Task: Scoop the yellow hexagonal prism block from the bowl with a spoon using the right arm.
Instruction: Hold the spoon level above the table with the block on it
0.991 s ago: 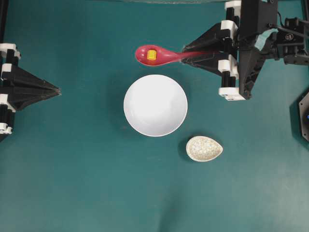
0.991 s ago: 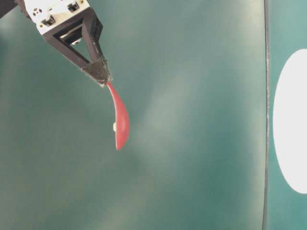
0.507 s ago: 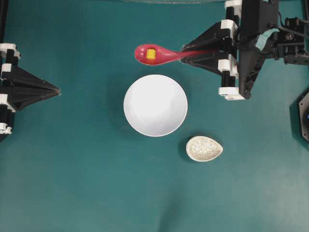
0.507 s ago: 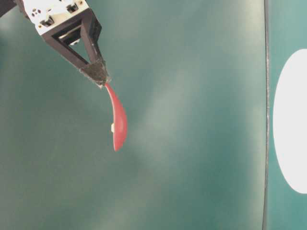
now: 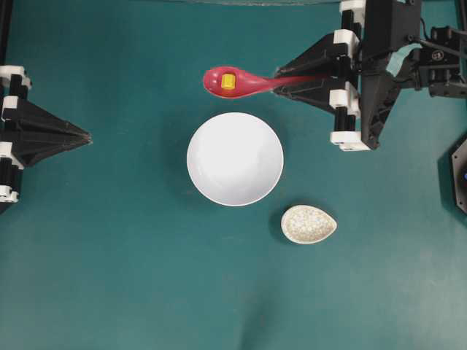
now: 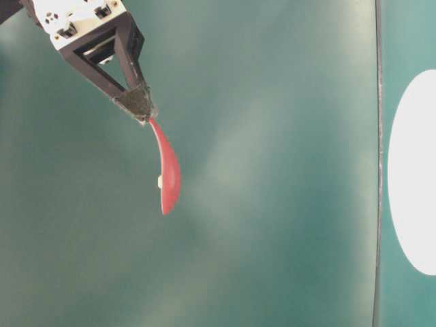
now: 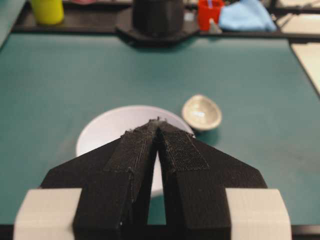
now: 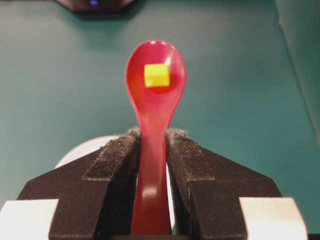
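My left gripper [image 5: 86, 135] is parked at the left edge, jaws together, empty. Bowl [image 5: 235, 159] in the middle is empty. Yellow hexagonal prism block [image 5: 228, 81] sits in the spoon [image 5: 237, 82] scoop, above the bowl's far rim. Right gripper [image 5: 281, 80] is clamped on the handle. Scoop looks done; next I'd just keep the spoon level.

Colours noted: spoon [image 5: 237, 82] glossy red-pink; block [image 5: 228, 81] bright yellow; bowl [image 5: 235, 159] plain white; small dish [image 5: 309, 224] speckled beige; table [image 5: 131, 277] teal.
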Tool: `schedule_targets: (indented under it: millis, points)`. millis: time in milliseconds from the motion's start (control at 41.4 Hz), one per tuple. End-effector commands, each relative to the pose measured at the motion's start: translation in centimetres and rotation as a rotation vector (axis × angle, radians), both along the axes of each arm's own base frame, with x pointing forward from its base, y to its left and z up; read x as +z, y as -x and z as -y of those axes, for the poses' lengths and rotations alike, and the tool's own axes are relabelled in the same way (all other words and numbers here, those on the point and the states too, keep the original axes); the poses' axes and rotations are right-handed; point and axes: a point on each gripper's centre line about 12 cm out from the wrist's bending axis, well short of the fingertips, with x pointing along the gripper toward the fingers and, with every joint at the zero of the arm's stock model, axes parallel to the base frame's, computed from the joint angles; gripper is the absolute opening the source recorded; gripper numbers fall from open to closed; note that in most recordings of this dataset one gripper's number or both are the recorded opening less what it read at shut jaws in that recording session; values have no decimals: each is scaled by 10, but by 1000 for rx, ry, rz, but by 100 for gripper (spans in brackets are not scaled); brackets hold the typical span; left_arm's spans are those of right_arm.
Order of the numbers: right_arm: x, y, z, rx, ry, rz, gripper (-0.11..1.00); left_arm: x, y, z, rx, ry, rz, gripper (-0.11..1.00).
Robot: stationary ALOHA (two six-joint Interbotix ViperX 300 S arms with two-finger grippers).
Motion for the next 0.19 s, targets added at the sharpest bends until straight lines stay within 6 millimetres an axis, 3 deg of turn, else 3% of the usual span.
schedule_targets:
  millis: [0, 169]
  points:
    - [9, 1, -1, 3, 9, 33, 24, 8, -3, 0, 1, -2, 18, 5]
    - [10, 1, 0, 3, 12, 34, 24, 8, -3, 0, 1, -2, 17, 5]
